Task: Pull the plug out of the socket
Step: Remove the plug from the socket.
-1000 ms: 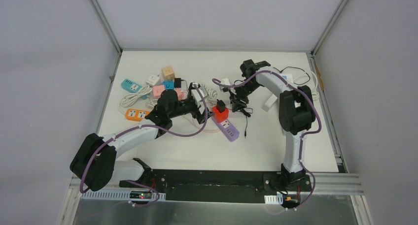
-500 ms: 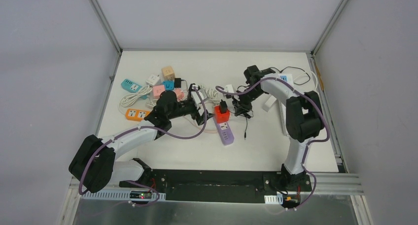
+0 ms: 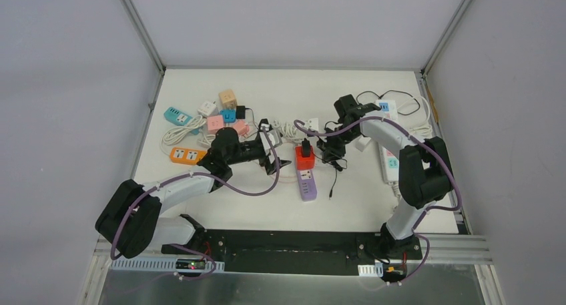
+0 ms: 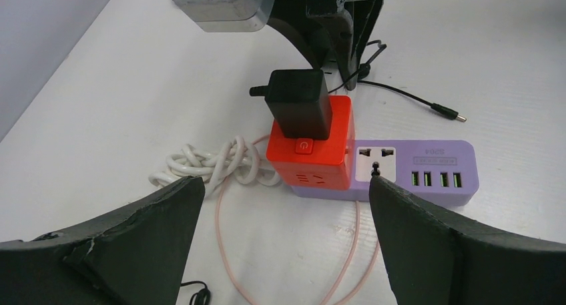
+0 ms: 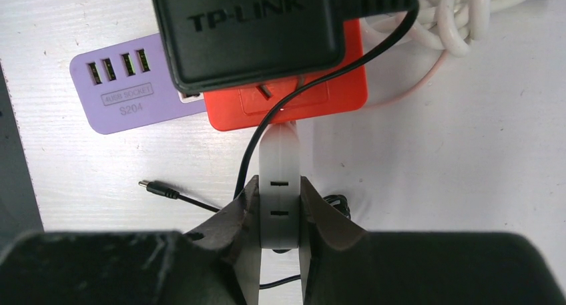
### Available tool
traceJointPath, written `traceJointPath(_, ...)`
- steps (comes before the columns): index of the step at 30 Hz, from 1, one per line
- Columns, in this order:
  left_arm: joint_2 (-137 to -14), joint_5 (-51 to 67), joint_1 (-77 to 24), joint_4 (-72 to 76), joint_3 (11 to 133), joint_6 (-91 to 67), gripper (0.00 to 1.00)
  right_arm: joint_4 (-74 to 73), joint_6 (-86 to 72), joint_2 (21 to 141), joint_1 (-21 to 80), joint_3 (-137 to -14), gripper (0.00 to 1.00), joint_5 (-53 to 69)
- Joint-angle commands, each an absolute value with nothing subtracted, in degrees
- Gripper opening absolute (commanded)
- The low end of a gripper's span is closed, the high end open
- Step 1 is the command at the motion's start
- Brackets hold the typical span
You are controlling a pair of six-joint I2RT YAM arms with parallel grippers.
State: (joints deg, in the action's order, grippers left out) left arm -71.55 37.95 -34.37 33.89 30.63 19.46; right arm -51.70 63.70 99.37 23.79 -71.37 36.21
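A black TP-LINK plug (image 5: 247,31) sits in the red socket cube (image 5: 294,95), which rests on one end of a purple USB strip (image 5: 127,91). From above, the plug (image 3: 306,148) stands on the red cube (image 3: 305,161), with the purple strip (image 3: 308,183) pointing toward me. My right gripper (image 5: 279,208) is shut on a white slotted tab (image 5: 279,158) that reaches up to the red cube's edge. It hovers just right of the plug (image 3: 328,148). My left gripper (image 4: 286,188) is open, facing the red cube (image 4: 310,145) and the plug (image 4: 298,108) from the left (image 3: 277,159).
Several coloured socket cubes and strips (image 3: 213,118) lie at the back left, with an orange one (image 3: 185,156) nearer. A coiled white cable (image 3: 287,128) sits behind the red cube. A white power strip (image 3: 389,159) lies at the right. A loose black jack lead (image 3: 332,185) trails beside the purple strip.
My right gripper has shut on the white tab. The red cube and purple strip swung from slanted to pointing straight at me. The right arm's elbow shifted right.
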Motion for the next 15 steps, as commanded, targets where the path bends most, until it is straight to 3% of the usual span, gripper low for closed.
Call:
traceJointPath(1,-73.64,41.89,-33.17,39.01,30.68,20.91,0.99,-53.94,60.79,98.17,24.12,-72.6,0.0,35.74)
traceJointPath(15,-78.22,47.41,-31.9,35.49,34.26,19.57,0.99,-53.74,61.32,98.22,24.52,-72.39,0.0,34.75)
